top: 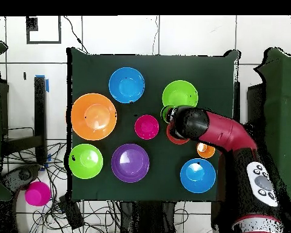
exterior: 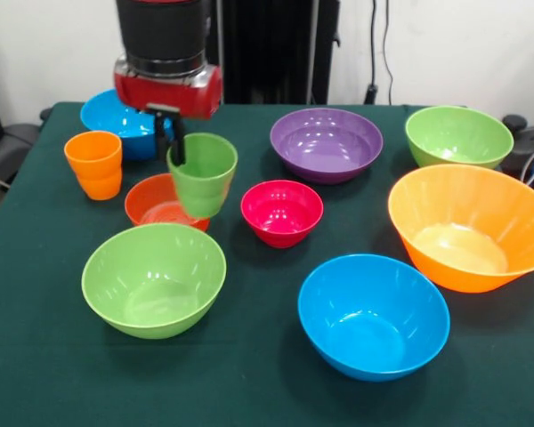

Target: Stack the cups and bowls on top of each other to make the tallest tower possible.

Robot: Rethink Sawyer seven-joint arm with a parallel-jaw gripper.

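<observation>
My gripper (exterior: 171, 142) is shut on the rim of the light green cup (exterior: 203, 175) and holds it tilted just over the small red-orange bowl (exterior: 157, 206). I cannot tell whether cup and bowl touch. The orange cup (exterior: 94, 165) stands upright to the left, on the table. The pink bowl (exterior: 282, 212), purple bowl (exterior: 327, 142), two lime green bowls (exterior: 154, 277) (exterior: 458, 135), two blue bowls (exterior: 374, 316) (exterior: 116, 120) and the very large orange bowl (exterior: 467, 227) stand apart, open side up. No tower stands. In the overhead view the arm (top: 217, 130) hides most of the green cup (top: 167, 113) and of the red-orange bowl (top: 174, 138).
The green table cloth (exterior: 276, 400) has bare room along the front edge. In the overhead view a pink object (top: 37, 193) lies on the floor off the table, among cables.
</observation>
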